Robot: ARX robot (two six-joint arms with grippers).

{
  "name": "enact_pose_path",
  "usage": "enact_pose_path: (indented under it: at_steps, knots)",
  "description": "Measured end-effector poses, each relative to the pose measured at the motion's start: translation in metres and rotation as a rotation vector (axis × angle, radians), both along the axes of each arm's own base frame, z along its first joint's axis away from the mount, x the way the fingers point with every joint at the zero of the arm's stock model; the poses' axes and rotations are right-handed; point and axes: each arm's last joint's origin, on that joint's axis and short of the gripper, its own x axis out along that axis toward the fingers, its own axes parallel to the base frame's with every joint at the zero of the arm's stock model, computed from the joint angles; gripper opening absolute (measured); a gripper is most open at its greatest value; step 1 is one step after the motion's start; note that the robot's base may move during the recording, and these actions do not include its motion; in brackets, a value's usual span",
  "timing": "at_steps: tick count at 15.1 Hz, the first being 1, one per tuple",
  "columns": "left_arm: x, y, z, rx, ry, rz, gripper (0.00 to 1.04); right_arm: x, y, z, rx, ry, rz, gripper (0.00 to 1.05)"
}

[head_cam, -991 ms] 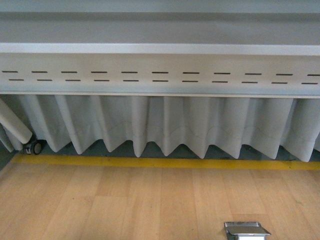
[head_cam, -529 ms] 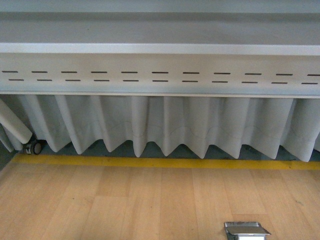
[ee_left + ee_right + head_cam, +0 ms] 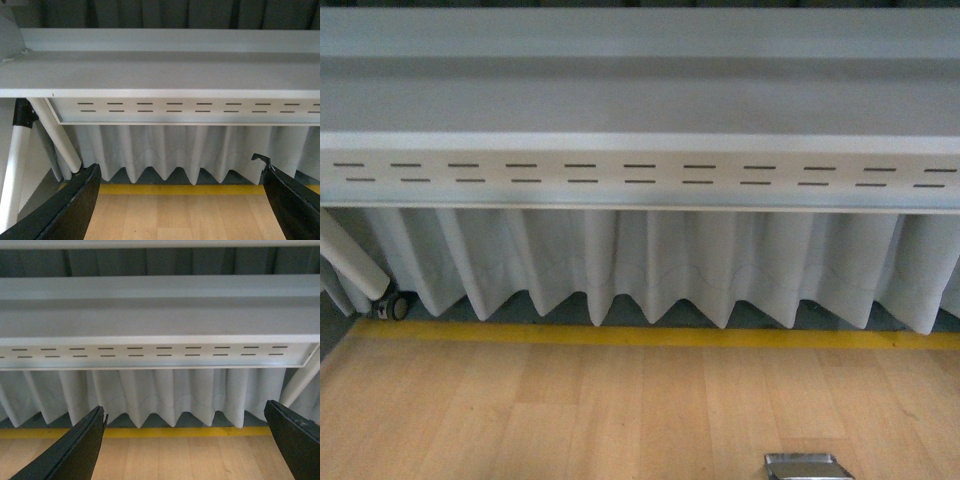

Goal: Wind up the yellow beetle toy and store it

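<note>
The yellow beetle toy is out of view in every frame. My left gripper (image 3: 180, 200) is open, its two black fingers (image 3: 70, 210) spread wide over bare wooden floor with nothing between them. My right gripper (image 3: 185, 445) is open too, black fingers (image 3: 75, 452) far apart above the same floor and holding nothing. Neither arm shows in the front view.
A grey metal bench (image 3: 640, 100) with a slotted front panel (image 3: 640, 173) spans the view, and a white pleated curtain (image 3: 650, 260) hangs below it. A yellow floor stripe (image 3: 650, 336) edges the wooden floor (image 3: 570, 410). A metal floor box (image 3: 808, 467) sits low right; a caster wheel (image 3: 392, 308) at left.
The front view has shifted: the bench and slotted panel now sit lower in the frame and the floor box is nearer the bottom edge.
</note>
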Motion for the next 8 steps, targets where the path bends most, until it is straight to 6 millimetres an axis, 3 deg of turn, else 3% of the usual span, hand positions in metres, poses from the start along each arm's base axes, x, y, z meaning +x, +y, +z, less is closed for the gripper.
enact_pose_path:
  at_steps: [8]
  knots:
    - [0.0,0.0001,0.0002,0.0,-0.002,0.002,0.98,0.0,0.0,0.0002,0.0,-0.002,0.0,0.98]
